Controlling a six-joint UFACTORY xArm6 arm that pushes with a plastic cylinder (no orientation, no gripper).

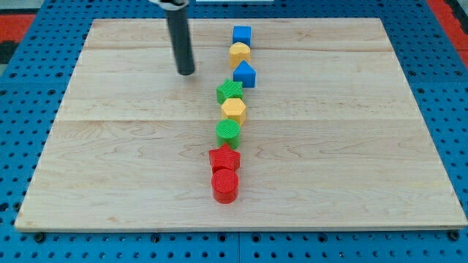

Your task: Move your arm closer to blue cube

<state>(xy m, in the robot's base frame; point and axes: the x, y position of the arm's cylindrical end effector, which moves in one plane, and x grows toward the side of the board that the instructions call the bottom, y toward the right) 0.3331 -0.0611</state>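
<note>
Nearest, red cylinder [225,185] is sitting untouched; my tip [186,72] is holding nothing, resting left of peaked blue block [242,34], apart; rod's top is cropped.

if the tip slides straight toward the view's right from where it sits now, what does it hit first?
Likely the blue block with the peaked top. My tip sits at about its height in the view, left of the column, with bare board between. The blue cube lies further toward the view's top, off that line.
</note>
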